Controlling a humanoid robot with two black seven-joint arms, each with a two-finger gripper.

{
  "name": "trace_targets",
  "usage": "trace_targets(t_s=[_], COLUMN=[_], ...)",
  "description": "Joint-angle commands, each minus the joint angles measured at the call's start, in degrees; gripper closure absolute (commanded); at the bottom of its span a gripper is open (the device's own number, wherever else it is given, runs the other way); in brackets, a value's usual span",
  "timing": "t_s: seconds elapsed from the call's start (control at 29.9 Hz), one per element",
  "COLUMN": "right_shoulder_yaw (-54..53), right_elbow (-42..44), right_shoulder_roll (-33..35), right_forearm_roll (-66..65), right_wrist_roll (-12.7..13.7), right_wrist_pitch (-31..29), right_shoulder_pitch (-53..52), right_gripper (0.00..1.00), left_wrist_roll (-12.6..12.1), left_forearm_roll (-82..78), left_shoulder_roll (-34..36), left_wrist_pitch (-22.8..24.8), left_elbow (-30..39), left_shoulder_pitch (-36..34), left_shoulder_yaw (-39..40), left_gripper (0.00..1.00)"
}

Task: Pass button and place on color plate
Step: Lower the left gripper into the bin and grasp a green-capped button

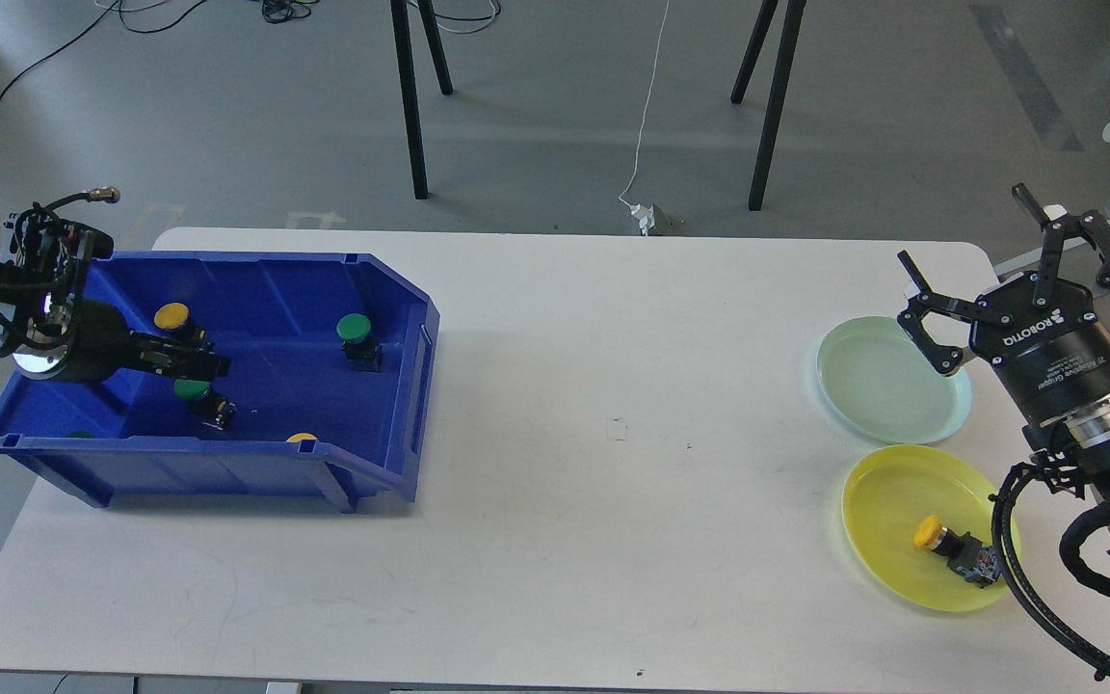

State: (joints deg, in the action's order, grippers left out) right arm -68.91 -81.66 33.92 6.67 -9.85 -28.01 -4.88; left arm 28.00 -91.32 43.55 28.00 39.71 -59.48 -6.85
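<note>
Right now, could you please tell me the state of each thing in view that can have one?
Left hand: inside the blue plastic bin, at a green-capped button; open or shut cannot be told.
Right hand: open, empty, raised beside the pale green plate.
Pale green plate: empty.
Yellow plate: holds a yellow-capped button lying on its side.
Blue plastic bin: holds more green and yellow buttons.
</note>
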Motion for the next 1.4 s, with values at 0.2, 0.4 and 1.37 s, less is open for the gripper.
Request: trace_targets(t_s=[0.2, 0.4, 1.37], right_shoulder_yaw=[-0.17, -0.08, -0.26], right_elbow=[-0.17, -0.17, -0.26], right_shoulder_roll=[0.71, 1.06, 1.06], right_forearm_roll=[0.1, 0.1, 0.1], right_wrist_roll=[0.0, 0.0, 0.0], right_wrist_pitch=[0.01, 0.01, 0.01], right_shoulder_pitch=[0.74, 1.36, 3.12], right_gripper=[0.03, 0.03, 0.03], left_wrist_roll=[0.0, 0.0, 0.0], left_forearm_roll=[0.35, 0.79, 3.86], left_shoulder_roll=[-4.62, -5.41, -9.89], left_wrist_pitch=[0.0, 0.0, -0.14], left_elbow=[-7.01, -10.0, -15.89], left_shoulder_pitch=[2.26, 3.66, 5.25], left_shoulder_yaw=[0.08, -0.01, 0.08], left_gripper=[0.21, 0.21, 0.8])
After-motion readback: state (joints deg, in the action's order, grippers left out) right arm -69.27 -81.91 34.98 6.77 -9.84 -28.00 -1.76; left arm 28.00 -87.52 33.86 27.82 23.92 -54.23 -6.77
